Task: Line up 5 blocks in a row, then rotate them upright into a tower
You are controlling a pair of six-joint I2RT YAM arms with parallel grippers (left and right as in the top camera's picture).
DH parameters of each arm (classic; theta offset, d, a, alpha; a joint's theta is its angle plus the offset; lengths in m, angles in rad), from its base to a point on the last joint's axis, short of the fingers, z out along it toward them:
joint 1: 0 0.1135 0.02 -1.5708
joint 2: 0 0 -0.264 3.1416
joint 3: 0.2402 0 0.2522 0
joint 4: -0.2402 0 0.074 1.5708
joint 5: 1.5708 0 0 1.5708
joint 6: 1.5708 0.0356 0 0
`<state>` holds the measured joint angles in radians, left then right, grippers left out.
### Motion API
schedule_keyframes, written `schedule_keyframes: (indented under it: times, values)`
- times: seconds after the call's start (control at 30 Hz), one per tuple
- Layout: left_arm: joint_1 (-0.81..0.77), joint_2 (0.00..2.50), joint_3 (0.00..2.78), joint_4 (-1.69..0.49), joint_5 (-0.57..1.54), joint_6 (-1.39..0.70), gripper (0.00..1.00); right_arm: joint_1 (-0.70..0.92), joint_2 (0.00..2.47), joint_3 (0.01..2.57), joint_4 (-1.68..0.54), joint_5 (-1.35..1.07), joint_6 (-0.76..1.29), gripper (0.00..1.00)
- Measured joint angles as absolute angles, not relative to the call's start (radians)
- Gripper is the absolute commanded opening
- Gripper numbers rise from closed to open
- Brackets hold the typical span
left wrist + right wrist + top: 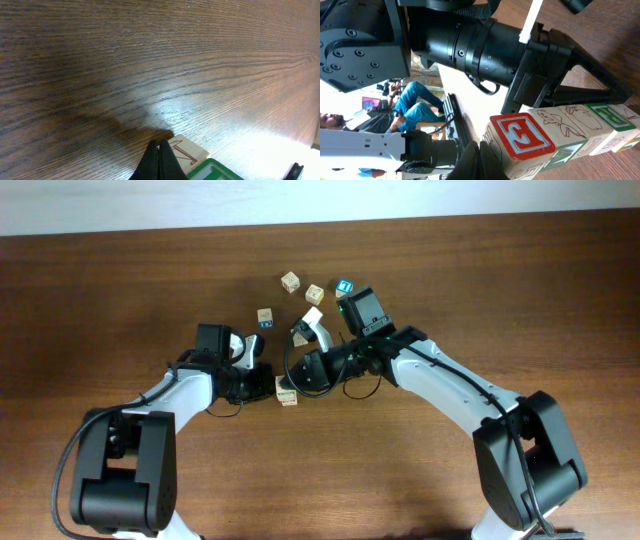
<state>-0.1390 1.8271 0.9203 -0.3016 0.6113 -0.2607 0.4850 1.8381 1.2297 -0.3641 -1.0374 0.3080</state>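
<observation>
— Where do the arms meet?
— Mid-worktop (500, 270). The left gripper (260, 383) and right gripper (300, 380) flank a pale block (287, 391).
— Any others?
— Four tan blocks (290, 281) lie scattered behind, and a blue-topped cube (345, 287) sits beside the right arm (440, 385).

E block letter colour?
Light blue letter and red border on the E block; shows best in the right wrist view.
</observation>
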Motion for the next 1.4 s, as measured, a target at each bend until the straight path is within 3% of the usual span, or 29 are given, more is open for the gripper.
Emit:
schedule_keyframes:
  times: [0.6,1.4]
  values:
    - [-0.126,1.827,0.92,-0.302,0.612,-0.285,0.0,0.485,1.829,1.244,-0.316,-0.937,0.337,0.04]
    - [-0.059,1.827,0.928,-0.297,0.403,-0.297,0.0,0.485,1.828,1.253,-0.298,-0.907,0.346,0.04]
